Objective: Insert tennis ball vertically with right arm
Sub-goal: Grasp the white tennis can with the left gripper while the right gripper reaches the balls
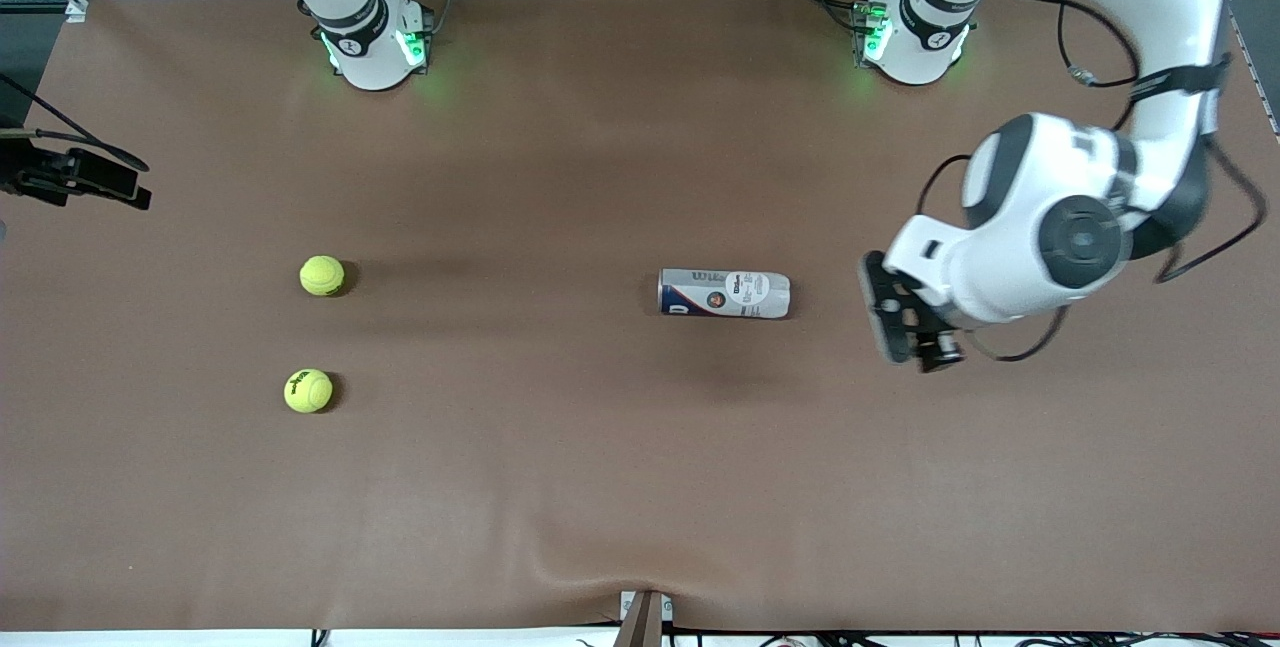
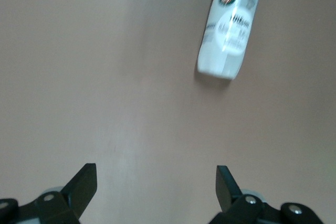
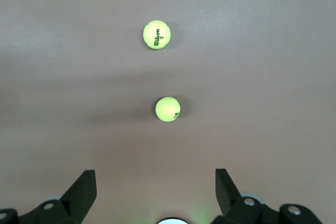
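I see two fuzzy yellow-green tennis balls (image 1: 321, 275) (image 1: 308, 391) on the brown table toward the right arm's end; the white cylindrical ball can (image 1: 724, 293) lies on its side mid-table. Right gripper (image 3: 155, 182) hangs over the balls, fingers wide, empty. Left gripper (image 2: 156, 182) sits beside the can, fingers wide. Balls look light, springy, prone to rolling: I'd pinch across the middle.

Tennis ball (image 3: 156, 35) nearer the front camera is showing "Wilson 3" in black; ball can (image 1: 724, 293) lying on its side is showing a "Wilson" logo; its smaller print isn't reading clearly.
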Robot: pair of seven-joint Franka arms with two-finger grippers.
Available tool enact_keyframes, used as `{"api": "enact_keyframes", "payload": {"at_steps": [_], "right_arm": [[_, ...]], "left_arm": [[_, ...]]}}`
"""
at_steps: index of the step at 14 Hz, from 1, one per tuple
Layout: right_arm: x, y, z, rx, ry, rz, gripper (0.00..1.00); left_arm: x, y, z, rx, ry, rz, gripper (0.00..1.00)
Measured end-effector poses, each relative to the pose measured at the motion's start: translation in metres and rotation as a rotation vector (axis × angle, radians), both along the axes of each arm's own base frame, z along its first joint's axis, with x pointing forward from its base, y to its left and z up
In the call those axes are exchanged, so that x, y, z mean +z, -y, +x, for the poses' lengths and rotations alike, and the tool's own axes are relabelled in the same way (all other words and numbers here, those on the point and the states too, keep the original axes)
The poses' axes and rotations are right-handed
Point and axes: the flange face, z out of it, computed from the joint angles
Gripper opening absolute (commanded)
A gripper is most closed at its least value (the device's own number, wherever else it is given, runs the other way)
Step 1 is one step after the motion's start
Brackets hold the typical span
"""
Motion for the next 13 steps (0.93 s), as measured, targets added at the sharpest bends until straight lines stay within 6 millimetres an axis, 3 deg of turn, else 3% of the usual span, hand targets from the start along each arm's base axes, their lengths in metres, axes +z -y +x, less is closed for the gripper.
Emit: {"api": "enact_keyframes", "payload": {"at_steps": [3,5,8,10,13], "right_arm": [[-0.001,-0.001,0.001,-0.002,-0.001,0.002,1.00],[-0.007,-0.001,0.004,-0.007,-0.011,0.003,1.00],[-0.041,-0.007,0.018,0.004,-0.071,0.003,1.00],[-0.069,-0.024,0.030,0.032,-0.118,-0.002,1.00],[-0.081,-0.029,0.035,0.041,-0.137,-0.006,1.00]], "left_arm": [[-0.027,0.070,-0.020,-0.107,0.007,-0.016,1.00],[-0.043,0.105,-0.035,-0.162,0.013,-0.019,1.00],[-0.082,0.127,-0.052,-0.196,0.027,-0.029,1.00],[-0.105,0.129,-0.059,-0.200,0.036,-0.036,1.00],[-0.117,0.135,-0.066,-0.218,0.059,-0.038,1.00]]}}
